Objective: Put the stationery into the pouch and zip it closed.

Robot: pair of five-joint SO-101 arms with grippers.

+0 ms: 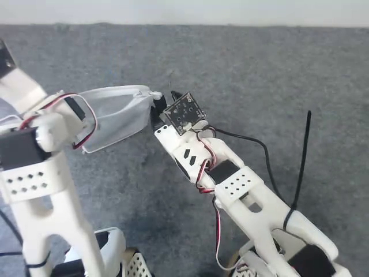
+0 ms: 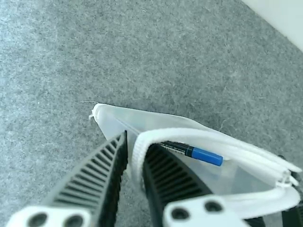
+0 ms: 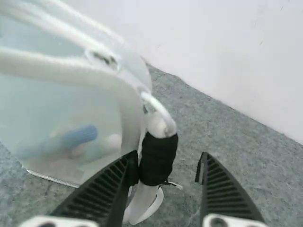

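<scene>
Translucent white zip pouch (image 1: pixel 115 118): one, between the two grippers over the grey felt tabletop (image 1: pixel 259 75), mouth open. Blue-capped black pen (image 2: pixel 191 152): one, inside; other contents blurred. Left gripper (image 2: pixel 135 142) pinches the pouch rim. Right gripper (image 3: pixel 169 161) is spread, one finger touching the black zipper pull (image 3: pixel 155 163). Open felt lies all round.

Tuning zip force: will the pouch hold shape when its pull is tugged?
Likely floppy: thin translucent pouch bows where the left pincer pinches its rim. Probably light, with a pen inside. Tugged, it may buckle rather than resist.
</scene>
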